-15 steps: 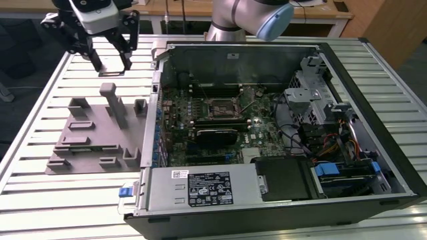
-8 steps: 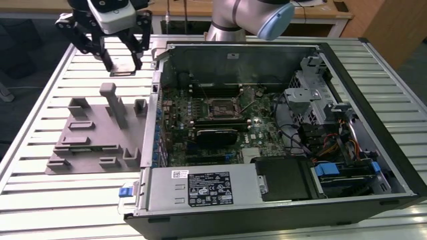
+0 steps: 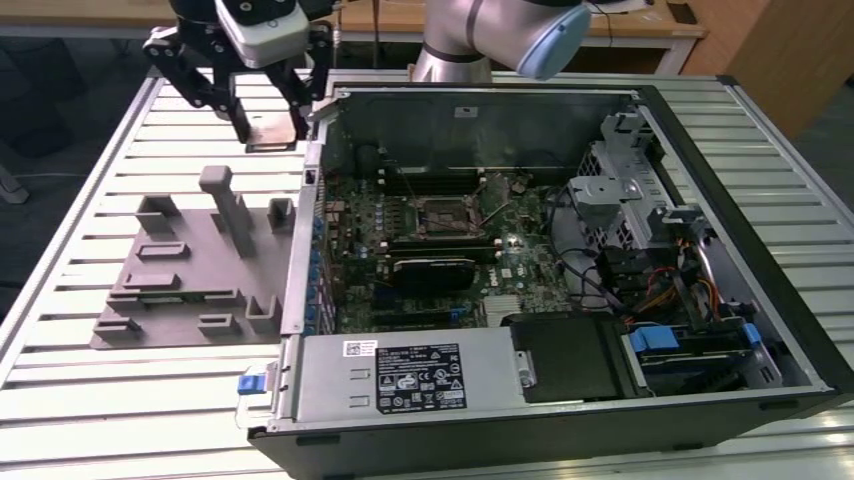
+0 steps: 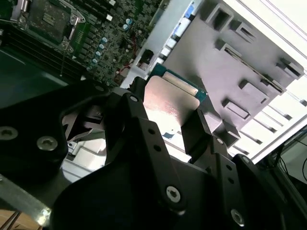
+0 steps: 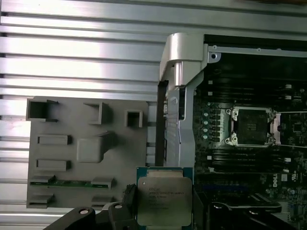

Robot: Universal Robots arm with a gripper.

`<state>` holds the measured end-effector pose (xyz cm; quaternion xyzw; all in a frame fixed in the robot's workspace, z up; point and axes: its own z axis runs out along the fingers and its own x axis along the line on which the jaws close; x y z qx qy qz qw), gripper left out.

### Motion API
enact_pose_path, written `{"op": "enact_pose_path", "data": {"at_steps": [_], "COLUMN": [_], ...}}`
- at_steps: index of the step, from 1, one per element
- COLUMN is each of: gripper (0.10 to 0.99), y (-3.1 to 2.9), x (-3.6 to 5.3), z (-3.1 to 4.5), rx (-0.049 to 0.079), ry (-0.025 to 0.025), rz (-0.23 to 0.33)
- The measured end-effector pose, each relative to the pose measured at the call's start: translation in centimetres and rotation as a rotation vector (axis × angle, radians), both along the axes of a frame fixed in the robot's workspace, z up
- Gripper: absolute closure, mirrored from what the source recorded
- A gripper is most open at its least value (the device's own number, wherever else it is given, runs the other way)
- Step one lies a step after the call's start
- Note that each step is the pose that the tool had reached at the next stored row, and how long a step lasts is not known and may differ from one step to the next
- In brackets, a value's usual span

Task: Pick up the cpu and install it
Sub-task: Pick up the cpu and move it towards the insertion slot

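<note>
Over slatted table (image 3: 80, 400), tool (image 3: 274, 125) clamps cpu (image 5: 164, 201); the first wrist view shows its metal top.

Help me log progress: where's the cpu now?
The cpu is clamped in the gripper, at the exterior view's upper left, between the grey tray and the computer case.
</note>
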<state>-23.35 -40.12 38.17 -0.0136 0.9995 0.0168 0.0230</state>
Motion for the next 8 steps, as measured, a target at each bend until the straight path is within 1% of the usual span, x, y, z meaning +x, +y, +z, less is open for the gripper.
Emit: {"op": "enact_pose_path", "data": {"at_steps": [8], "gripper": [0.541], "y": [0.03], "x": [2.26], "z": [0.0], "rx": [0.0], "ry": [0.0], "rz": [0.0]}}
